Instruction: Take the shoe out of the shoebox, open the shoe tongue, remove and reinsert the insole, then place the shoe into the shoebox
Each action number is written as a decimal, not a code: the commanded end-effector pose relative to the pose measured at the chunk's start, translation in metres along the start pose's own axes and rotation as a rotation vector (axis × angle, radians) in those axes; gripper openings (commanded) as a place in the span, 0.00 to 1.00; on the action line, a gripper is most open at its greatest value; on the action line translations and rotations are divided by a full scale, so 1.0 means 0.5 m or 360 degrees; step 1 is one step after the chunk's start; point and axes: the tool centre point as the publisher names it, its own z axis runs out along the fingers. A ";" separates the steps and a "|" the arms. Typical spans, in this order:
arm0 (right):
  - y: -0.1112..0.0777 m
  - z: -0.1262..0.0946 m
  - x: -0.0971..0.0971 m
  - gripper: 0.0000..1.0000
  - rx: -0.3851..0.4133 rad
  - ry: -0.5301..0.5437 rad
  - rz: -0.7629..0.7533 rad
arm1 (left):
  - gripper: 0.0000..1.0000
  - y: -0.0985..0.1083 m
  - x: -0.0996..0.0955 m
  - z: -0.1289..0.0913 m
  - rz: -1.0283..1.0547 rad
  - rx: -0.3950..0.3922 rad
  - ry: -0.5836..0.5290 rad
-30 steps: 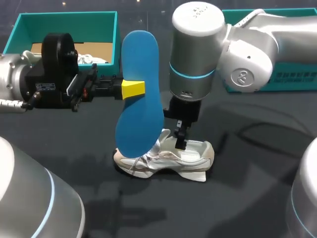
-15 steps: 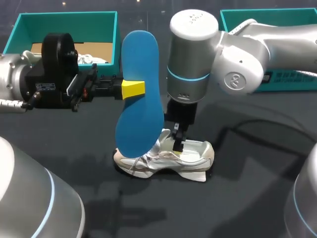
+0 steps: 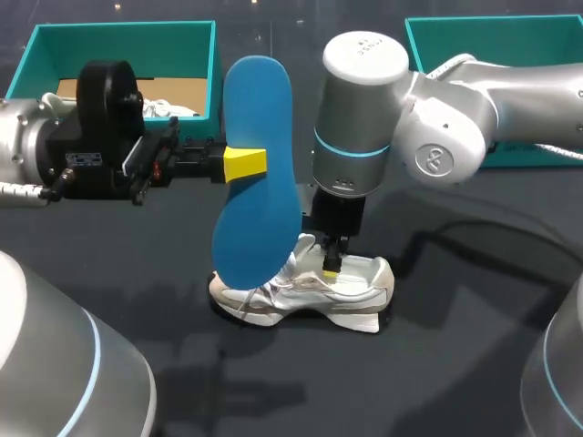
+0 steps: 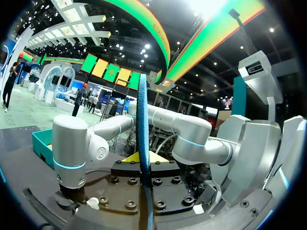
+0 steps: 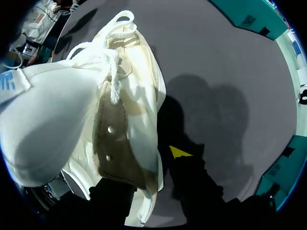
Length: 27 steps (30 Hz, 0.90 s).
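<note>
My left gripper is clamped at mid-length on the flat blue foam insole, and the left wrist view shows the insole edge-on between the two yellow tips, both pressing on it. It is held clear above the dark bench, probably so that it can be fed back down into the shoe. Its long axis stands nearly upright, leaning a little, with one broad face toward the head camera. The wider end, which I take for the toe, hangs lowest, over the laced front of the white and beige lace-up sneaker; I cannot tell whether the two touch. The sneaker stands sole-down on the bench, outside the open teal cardboard shoebox at the far edge on my left. Its long axis runs across the bench, toe toward my left arm's side and heel toward my right. My right gripper comes straight down at the shoe's mouth, against the side wall near the tongue, apparently to steady the shoe and keep the opening wide. Whether those jaws are actually pinching the wall I cannot tell, since the shoe's upper hides one jaw's tip in the right wrist view. There the white lace lies loose over the tongue.
</note>
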 end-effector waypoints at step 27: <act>-0.055 -0.117 0.079 0.00 -0.0177 -0.0035 0.0882 | 0.00 0.003 0.000 0.002 0.0000 0.0003 -0.0002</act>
